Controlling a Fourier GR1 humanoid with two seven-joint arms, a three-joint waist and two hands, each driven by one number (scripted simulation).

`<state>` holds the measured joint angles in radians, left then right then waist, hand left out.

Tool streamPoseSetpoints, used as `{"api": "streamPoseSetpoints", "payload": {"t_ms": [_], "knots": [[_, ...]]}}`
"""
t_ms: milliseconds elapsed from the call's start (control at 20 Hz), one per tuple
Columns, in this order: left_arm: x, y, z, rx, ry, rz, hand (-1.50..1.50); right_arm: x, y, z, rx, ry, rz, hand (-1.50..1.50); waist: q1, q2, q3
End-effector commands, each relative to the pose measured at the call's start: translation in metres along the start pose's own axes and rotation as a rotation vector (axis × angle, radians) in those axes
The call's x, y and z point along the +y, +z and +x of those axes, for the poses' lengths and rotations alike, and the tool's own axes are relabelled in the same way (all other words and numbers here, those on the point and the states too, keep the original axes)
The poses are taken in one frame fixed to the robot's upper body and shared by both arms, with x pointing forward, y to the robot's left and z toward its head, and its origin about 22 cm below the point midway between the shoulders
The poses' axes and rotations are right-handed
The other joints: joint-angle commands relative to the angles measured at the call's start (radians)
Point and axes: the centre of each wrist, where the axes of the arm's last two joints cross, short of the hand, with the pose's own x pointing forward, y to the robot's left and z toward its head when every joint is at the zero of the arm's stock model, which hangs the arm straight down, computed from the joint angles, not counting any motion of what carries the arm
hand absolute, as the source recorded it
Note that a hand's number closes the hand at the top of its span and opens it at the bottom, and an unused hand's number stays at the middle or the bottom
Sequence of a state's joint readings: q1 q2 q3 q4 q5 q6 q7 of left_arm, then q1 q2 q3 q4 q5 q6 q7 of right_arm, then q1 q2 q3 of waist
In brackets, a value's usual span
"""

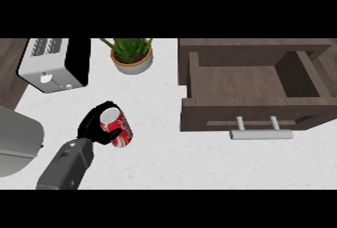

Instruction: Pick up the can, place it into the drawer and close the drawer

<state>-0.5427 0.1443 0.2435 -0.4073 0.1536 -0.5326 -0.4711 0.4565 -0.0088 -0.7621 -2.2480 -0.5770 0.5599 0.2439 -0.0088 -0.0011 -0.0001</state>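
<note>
1. Left robot hand (93, 127), at about 8 o'clock from the view's centre, is curled round the can (117, 128); the thumb crosses the can's front and the fingers wrap behind its upper rim.
2. Can: red with white markings, silver top showing, tilted so its top leans toward 11 o'clock. It sits in the hand over the white worktop (197, 164); whether it touches the surface cannot be told.
3. Grey forearm (66, 167) enters from the lower edge at 7 o'clock, angled up toward the can.
4. Drawer (253, 84), dark brown wood, at 2 o'clock, pulled open; inside shows bare. Its metal handle (260, 133) faces 6 o'clock.
5. Can and drawer are well apart, drawer at the can's 2 o'clock.
6. Potted plant (132, 53) at 11 o'clock, near the far edge.
7. Toaster (54, 64) at 10 o'clock, just left of the plant.
8. Right robot hand does not show.
</note>
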Motion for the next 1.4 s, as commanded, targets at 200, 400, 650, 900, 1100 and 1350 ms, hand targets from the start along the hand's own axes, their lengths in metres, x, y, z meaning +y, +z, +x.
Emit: {"api": "streamPoseSetpoints", "payload": {"t_ms": [200, 400, 650, 900, 1100, 1350], "knots": [[-0.006, 0.003, 0.001, -0.187, 0.027, 0.326, 1.50, 0.009, -0.002, 0.004, -0.004, -0.004, -0.010, -1.50, 0.019, -0.006, 0.001], [-0.047, -0.015, 0.014, -0.213, 0.013, 0.299, 1.50, 0.004, -0.003, 0.009, -0.018, 0.017, -0.021, -1.50, 0.018, -0.007, 0.001], [-0.071, -0.030, 0.074, -0.270, -0.040, 0.269, 1.50, 0.010, -0.006, -0.001, -0.001, -0.009, -0.028, -1.50, 0.023, -0.007, 0.002], [-0.108, -0.038, 0.110, -0.272, -0.071, 0.233, 1.50, 0.009, 0.008, 0.005, -0.003, -0.003, -0.014, -1.50, 0.007, -0.006, 0.001], [-0.127, -0.029, 0.132, -0.293, -0.107, 0.255, 1.50, 0.007, 0.012, 0.014, -0.011, 0.012, -0.018, -1.50, 0.006, -0.004, 0.000], [-0.174, -0.047, 0.166, -0.309, -0.128, 0.220, 1.50, 0.013, -0.007, 0.018, -0.027, -0.017, -0.020, -1.50, 0.003, -0.001, 0.000]]}}
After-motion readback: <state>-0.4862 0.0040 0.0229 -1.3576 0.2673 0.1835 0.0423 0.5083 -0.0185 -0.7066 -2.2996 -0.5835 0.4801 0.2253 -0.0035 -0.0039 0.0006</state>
